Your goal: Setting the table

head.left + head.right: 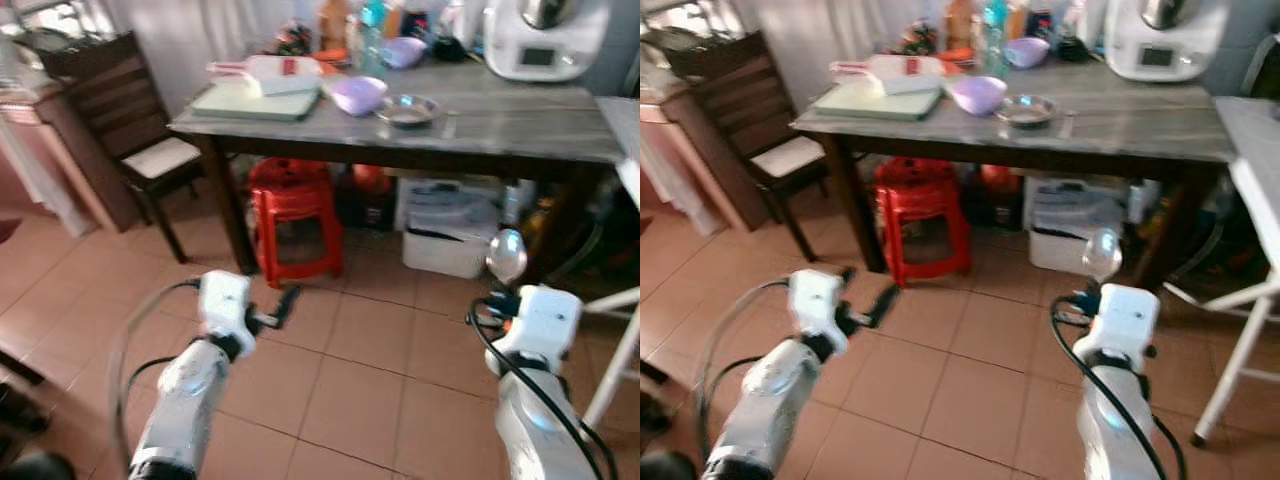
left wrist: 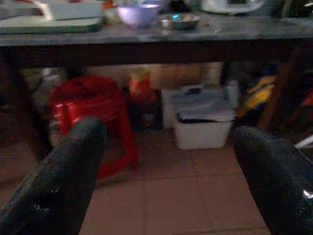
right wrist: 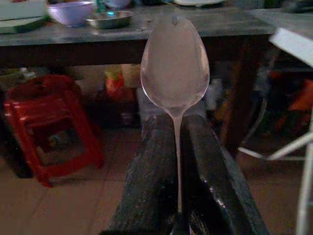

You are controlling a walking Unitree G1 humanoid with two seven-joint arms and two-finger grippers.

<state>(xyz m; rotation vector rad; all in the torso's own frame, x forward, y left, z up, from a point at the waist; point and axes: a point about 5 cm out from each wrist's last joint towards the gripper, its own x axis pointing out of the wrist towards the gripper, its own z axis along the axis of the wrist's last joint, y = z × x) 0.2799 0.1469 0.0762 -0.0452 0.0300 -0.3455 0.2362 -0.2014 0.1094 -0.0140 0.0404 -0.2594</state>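
Upper frame: grey stone-topped table [image 1: 520, 120] bearing lilac plastic bowl [image 1: 358, 94], small steel dish [image 1: 408, 110] right of it; red plastic stool [image 1: 293, 215] beneath, left.

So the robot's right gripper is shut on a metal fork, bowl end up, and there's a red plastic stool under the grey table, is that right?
Not quite. The right gripper is shut on a shiny metal spoon, not a fork; the right wrist view shows its oval bowl pointing up between the black fingers. The rest holds: the red plastic stool stands under the grey table.
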